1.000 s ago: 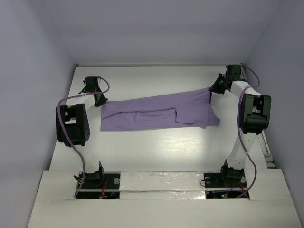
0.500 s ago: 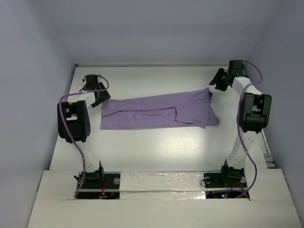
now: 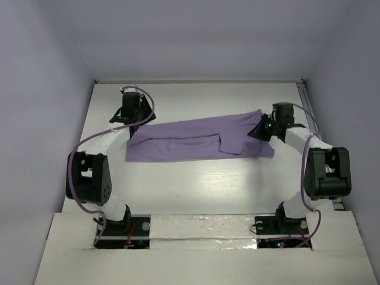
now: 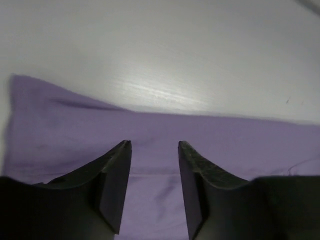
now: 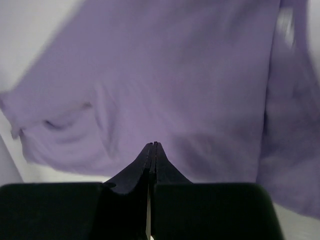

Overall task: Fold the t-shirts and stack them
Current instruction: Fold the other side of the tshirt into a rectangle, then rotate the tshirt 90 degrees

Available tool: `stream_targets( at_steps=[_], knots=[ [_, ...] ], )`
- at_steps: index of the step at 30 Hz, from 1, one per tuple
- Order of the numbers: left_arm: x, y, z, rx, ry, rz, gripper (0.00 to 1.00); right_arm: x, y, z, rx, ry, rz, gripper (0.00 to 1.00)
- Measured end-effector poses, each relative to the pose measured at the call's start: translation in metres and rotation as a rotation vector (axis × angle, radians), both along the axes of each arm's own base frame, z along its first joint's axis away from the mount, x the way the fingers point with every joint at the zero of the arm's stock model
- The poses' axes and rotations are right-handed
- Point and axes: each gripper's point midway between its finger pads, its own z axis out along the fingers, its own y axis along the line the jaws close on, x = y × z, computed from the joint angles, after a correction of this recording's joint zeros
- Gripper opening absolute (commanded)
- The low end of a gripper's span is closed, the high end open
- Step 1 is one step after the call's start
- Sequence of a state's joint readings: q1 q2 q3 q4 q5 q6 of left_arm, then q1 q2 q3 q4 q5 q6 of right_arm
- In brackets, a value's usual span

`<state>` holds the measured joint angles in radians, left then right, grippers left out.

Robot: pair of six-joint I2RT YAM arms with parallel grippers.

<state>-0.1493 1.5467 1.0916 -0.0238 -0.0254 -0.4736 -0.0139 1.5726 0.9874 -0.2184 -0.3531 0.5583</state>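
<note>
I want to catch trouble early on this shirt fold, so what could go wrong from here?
The right pincer is shut over the right end of the shirt with no cloth seen in it, so lifting now would likely come up empty. The left pincer stands open over the left end, where layers seem to overlap. It may pinch only the top one and undo the fold. The right end lies uneven, so the next fold could come out crooked.

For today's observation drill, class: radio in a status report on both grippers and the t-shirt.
Left gripper open above t-shirt. Right gripper shut at its right end, grip unclear. T-shirt part-folded, flat. Nothing obstructing.
</note>
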Motion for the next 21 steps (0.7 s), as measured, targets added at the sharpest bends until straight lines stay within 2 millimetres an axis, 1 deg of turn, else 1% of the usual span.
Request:
stream_targets(
  at_steps=[1,2,3,5,6,7,9,11,15,18,21],
  knots=[
    [-0.004,-0.011,-0.011,-0.014,0.023,-0.032,0.33,-0.012,0.007,-0.017,0.016,0.049,0.015,0.00],
    [-0.009,-0.019,-0.028,-0.029,0.061,-0.051,0.30,-0.022,0.011,-0.032,0.029,0.098,0.021,0.00],
    [-0.014,-0.020,-0.044,-0.035,0.099,-0.056,0.28,-0.032,0.012,-0.046,0.037,0.144,0.020,0.00],
    [-0.025,-0.016,-0.077,-0.040,0.181,-0.047,0.27,-0.047,0.011,-0.068,0.042,0.218,0.002,0.00],
    [-0.033,-0.013,-0.092,-0.041,0.220,-0.041,0.27,-0.053,0.009,-0.075,0.038,0.243,-0.010,0.00],
    [-0.039,-0.009,-0.102,-0.044,0.249,-0.032,0.25,-0.057,0.008,-0.079,0.041,0.258,-0.026,0.00],
    [-0.050,0.001,-0.117,-0.053,0.291,-0.010,0.25,-0.058,0.004,-0.080,0.036,0.265,-0.053,0.00],
    [-0.055,0.013,-0.124,-0.076,0.307,0.017,0.25,-0.058,0.000,-0.081,0.033,0.264,-0.085,0.00],
    [-0.056,0.039,-0.125,-0.102,0.297,0.076,0.25,-0.063,-0.008,-0.081,0.033,0.262,-0.135,0.00],
    [-0.061,0.050,-0.120,-0.096,0.296,0.099,0.25,-0.066,-0.019,-0.077,0.003,0.256,-0.171,0.00],
    [-0.064,0.052,-0.103,-0.090,0.270,0.093,0.26,-0.067,-0.026,-0.065,-0.025,0.232,-0.180,0.00]
  ],
)
